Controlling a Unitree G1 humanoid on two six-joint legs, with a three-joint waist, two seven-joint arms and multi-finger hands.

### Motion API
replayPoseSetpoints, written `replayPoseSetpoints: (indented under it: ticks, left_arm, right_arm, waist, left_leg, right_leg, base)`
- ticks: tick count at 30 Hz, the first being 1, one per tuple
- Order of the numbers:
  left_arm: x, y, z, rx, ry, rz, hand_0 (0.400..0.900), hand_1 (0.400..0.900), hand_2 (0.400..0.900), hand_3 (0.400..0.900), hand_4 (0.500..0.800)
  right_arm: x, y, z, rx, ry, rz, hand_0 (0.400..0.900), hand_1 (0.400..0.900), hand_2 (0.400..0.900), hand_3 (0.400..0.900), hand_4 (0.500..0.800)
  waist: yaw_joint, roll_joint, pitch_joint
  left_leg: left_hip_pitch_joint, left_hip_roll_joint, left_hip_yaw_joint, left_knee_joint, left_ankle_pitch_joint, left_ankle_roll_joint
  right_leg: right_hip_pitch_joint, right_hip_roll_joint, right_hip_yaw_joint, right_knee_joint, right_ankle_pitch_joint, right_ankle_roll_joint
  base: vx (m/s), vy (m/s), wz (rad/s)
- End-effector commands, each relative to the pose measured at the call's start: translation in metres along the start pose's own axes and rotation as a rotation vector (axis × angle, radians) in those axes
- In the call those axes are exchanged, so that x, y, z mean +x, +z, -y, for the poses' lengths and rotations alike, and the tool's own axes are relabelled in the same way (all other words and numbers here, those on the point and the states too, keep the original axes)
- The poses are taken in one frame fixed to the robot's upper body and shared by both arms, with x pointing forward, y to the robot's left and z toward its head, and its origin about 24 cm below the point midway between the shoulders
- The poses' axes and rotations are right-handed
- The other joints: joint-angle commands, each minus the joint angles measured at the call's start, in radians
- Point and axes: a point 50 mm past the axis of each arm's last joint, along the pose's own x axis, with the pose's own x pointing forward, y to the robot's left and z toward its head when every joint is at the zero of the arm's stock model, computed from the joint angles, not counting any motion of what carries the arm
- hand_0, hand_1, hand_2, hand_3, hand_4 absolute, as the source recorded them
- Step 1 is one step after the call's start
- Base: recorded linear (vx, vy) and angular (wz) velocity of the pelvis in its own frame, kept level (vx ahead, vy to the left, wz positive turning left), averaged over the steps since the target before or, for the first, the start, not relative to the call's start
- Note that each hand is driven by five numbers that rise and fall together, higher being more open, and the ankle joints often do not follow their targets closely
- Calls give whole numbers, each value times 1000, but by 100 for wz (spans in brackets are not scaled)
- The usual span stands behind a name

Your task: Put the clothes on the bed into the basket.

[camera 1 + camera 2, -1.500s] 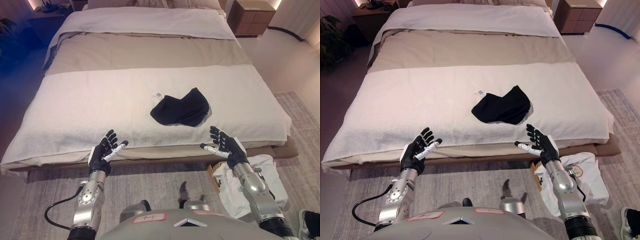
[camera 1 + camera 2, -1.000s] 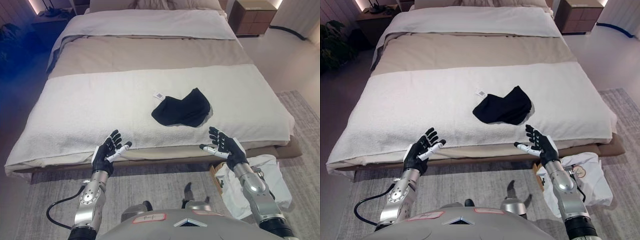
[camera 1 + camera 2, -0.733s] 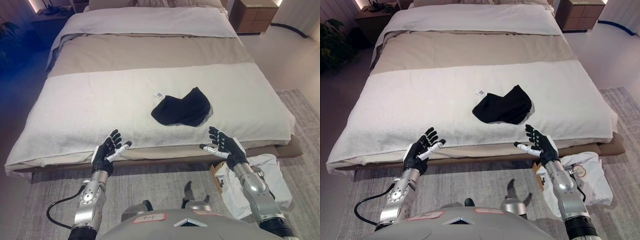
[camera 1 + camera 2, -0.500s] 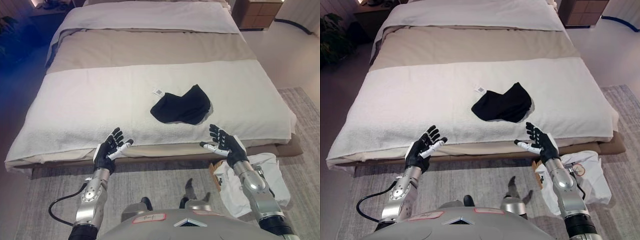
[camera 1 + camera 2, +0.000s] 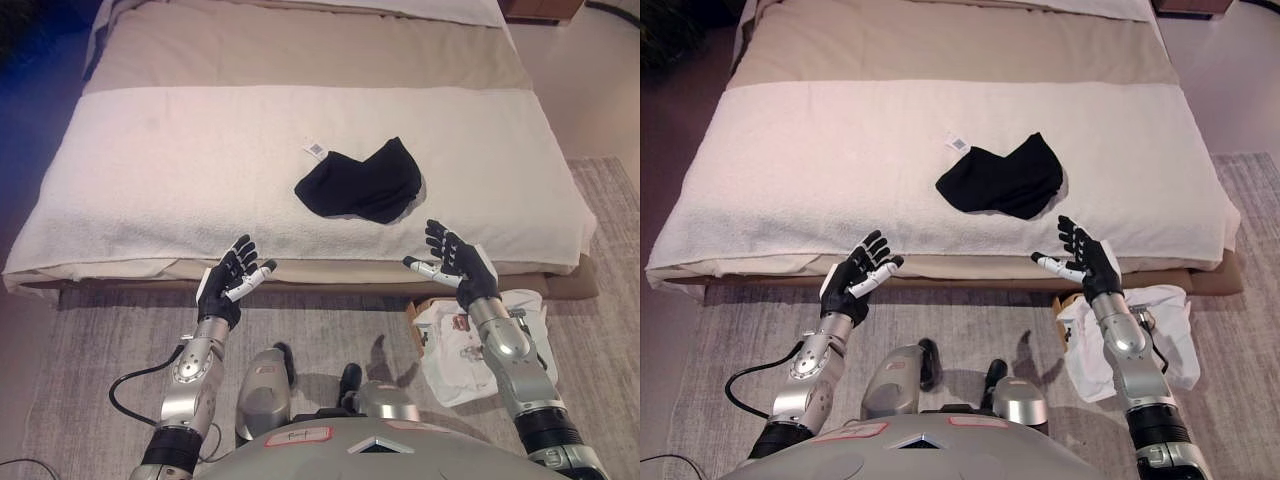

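A crumpled black garment point(image 5: 362, 184) with a small white tag point(image 5: 314, 150) lies on the white blanket of the bed point(image 5: 180, 180), a little right of the middle. My left hand point(image 5: 228, 286) hovers open at the bed's near edge, left of the garment. My right hand point(image 5: 458, 270) is open too, just below and right of the garment, touching nothing. The basket point(image 5: 470, 340) stands on the floor under my right arm, lined with white cloth.
A grey rug point(image 5: 90, 350) covers the floor in front of the bed. The bed's far part has a beige cover point(image 5: 300, 45). Bare floor point(image 5: 590, 90) lies to the right of the bed.
The camera has tilted down and come closer, so the bed's head end has left the picture. Both hands stay open in much the same pose near the bed's edge.
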Motion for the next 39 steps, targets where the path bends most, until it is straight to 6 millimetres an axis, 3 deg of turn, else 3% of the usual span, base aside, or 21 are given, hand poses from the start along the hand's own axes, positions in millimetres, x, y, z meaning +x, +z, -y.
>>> replayPoseSetpoints:
  ticks: [1,3,6,10,11,14,16,17,20,22,25,28,31,32,33,35,36,39]
  left_arm:
    - [15,52,2,9,-16,266,900,900,900,900,800]
    - [17,56,2,5,-6,288,900,900,900,900,800]
    - [19,66,0,22,-16,324,900,900,900,900,800]
    - [25,80,-3,56,-3,364,900,900,900,900,800]
    - [27,84,-2,76,-18,371,900,900,900,900,800]
    - [30,96,-4,107,-13,407,900,900,900,900,800]
    - [30,101,-8,111,12,427,900,900,900,900,800]
    - [30,104,-9,113,22,438,900,900,900,900,800]
    - [29,107,-12,99,43,453,900,900,900,900,800]
    - [29,107,-11,95,38,453,900,900,900,900,800]
    - [31,101,-11,94,50,433,900,900,900,900,800]
    - [31,102,-14,99,72,441,900,900,900,900,800]
    - [32,107,-12,119,98,472,900,900,900,900,800]
    - [33,108,-13,126,102,477,900,900,900,900,800]
    - [36,112,-13,118,119,489,900,900,900,900,800]
    - [37,114,-13,106,125,493,900,900,900,900,800]
    - [38,117,-12,95,120,497,900,900,900,900,800]
    - [44,124,-7,94,92,507,900,900,900,900,800]
  right_arm:
    - [18,56,15,-40,-40,278,900,900,900,900,800]
    - [22,62,13,-36,-46,300,900,900,900,900,800]
    - [29,66,4,-34,-21,312,900,900,900,900,800]
    - [32,62,-8,19,-22,301,900,900,900,900,800]
    - [33,61,-10,27,-21,294,900,900,900,900,800]
    - [39,65,-18,30,-21,301,900,900,900,900,800]
    - [43,69,-22,23,-13,307,900,900,900,900,800]
    - [44,72,-23,21,-13,317,900,900,900,900,800]
    - [45,80,-24,13,-13,344,900,900,900,900,800]
    - [45,81,-23,9,-20,350,900,900,900,900,800]
    - [45,81,-18,-15,-47,348,900,900,900,900,800]
    - [45,84,-11,-66,-98,356,900,900,900,900,800]
    - [43,96,8,-364,-226,407,900,900,900,900,800]
    - [46,89,16,-452,-243,361,900,900,900,900,800]
    - [54,98,28,-603,-269,345,900,900,900,900,800]
    - [58,104,33,-675,-276,338,900,900,900,900,800]
    - [66,116,41,-795,-301,332,900,900,900,900,800]
    - [80,124,47,-870,-315,299,900,900,900,900,800]
  waist:
    - [15,6,-31]
    - [30,28,-37]
    - [59,25,-67]
    - [76,-30,-98]
    - [75,-40,-104]
    - [56,-41,-98]
    - [45,-32,-89]
    - [39,-24,-84]
    - [36,-14,-62]
    - [40,-9,-55]
    - [42,-2,-47]
    - [40,-8,-52]
    - [52,-32,-70]
    - [54,-35,-75]
    - [64,-41,-81]
    - [65,-47,-85]
    - [78,-52,-81]
    - [87,-57,-65]
  left_leg:
    - [-79,26,-28,-109,126,-19]
    - [-105,48,9,-213,188,-48]
    - [-85,52,32,-187,209,-32]
    - [-95,-15,49,-62,113,43]
    - [-83,-32,56,-57,90,61]
    - [-11,-85,65,-73,24,130]
    - [74,-111,64,-114,-14,149]
    - [107,-112,61,-140,-17,158]
    - [191,-109,50,-205,-21,149]
    - [196,-101,43,-202,-26,139]
    - [191,-84,30,-197,-25,124]
    - [202,-78,20,-215,-26,111]
    - [204,-92,23,-216,-49,99]
    - [204,-89,19,-217,-49,94]
    - [198,-76,7,-214,-52,83]
    - [185,-73,-3,-209,-51,79]
    - [178,-58,-15,-207,-55,67]
    - [147,-34,-32,-198,-50,49]
  right_leg:
    - [68,58,-27,-37,-30,116]
    - [104,68,-2,-37,-61,132]
    - [159,50,9,-37,-99,139]
    - [155,-41,-3,132,-97,174]
    - [126,-66,-6,215,-69,185]
    - [-36,-142,-2,577,126,226]
    - [-109,-187,-28,706,144,253]
    - [-143,-199,-51,729,139,248]
    - [-190,-211,-99,610,35,224]
    - [-183,-214,-113,510,10,214]
    - [-171,-197,-95,225,74,216]
    - [-183,-227,-69,91,201,263]
    - [-132,-235,-111,5,246,286]
    - [-122,-226,-117,-5,247,285]
    - [-113,-206,-131,-6,228,277]
    - [-115,-201,-142,-4,216,271]
    - [-115,-183,-148,1,193,261]
    - [-139,-163,-158,22,150,241]
  base:
    - [240,151,-19]
    - [360,233,-47]
    - [348,226,-38]
    - [415,258,-7]
    - [351,319,12]
    - [277,393,4]
    - [317,355,-4]
    - [335,270,-3]
    - [219,97,-6]
    - [120,-31,-1]
    - [108,-80,8]
    - [129,-90,16]
    - [155,-96,14]
    - [165,-179,37]
    - [151,-204,44]
    - [91,-167,34]
    - [77,-170,32]
    - [58,-186,34]
